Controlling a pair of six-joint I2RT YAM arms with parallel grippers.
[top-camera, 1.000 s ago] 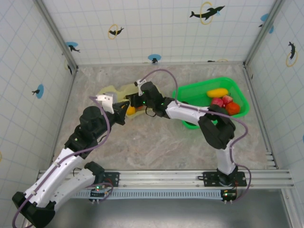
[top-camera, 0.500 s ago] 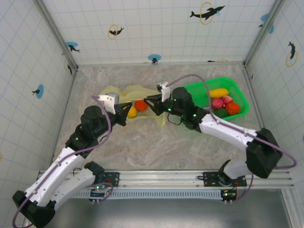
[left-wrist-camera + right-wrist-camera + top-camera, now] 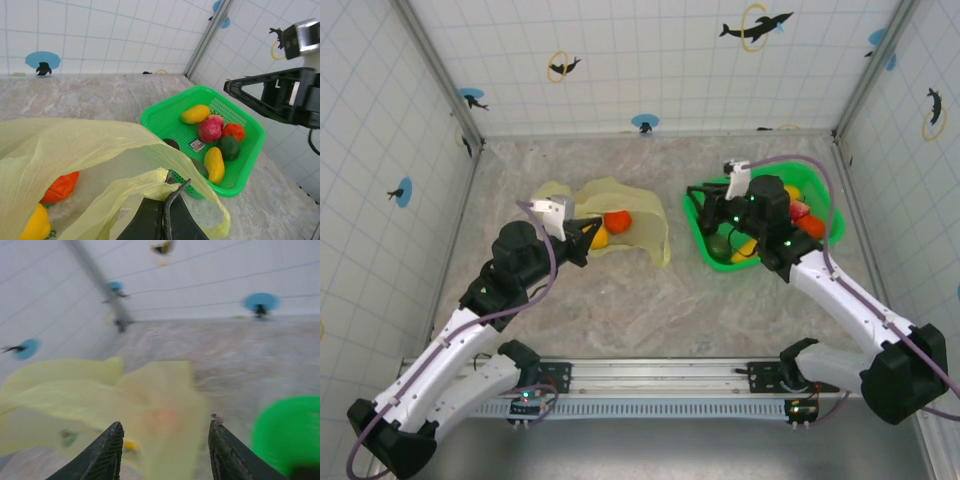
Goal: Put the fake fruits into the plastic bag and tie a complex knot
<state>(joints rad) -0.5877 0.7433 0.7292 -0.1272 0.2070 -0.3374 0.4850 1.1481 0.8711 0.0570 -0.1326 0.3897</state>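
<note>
The yellow-green plastic bag (image 3: 630, 205) lies open at centre-left. My left gripper (image 3: 582, 237) is shut on its front rim, and the film is bunched over the tips of the left gripper (image 3: 170, 187). Inside the bag (image 3: 75, 145) rest an orange-red fruit (image 3: 60, 186) and a yellow fruit (image 3: 35, 225). My right gripper (image 3: 708, 205) hangs open and empty over the left end of the green basket (image 3: 825, 200). The view from the right gripper (image 3: 167, 427) is blurred and faces the bag (image 3: 150, 400). Several fruits lie in the basket: yellow (image 3: 195, 114), pink (image 3: 210, 130), dark green (image 3: 229, 147).
The basket (image 3: 160, 112) stands just right of the bag, its near corner partly behind the film. Tiled walls with corner posts close in the marble floor on three sides. Bare floor lies in front of bag and basket.
My right gripper has pulled out of the bag mouth and swung right to the basket. It left an orange-red fruit in the bag. The left gripper has kept its hold.
</note>
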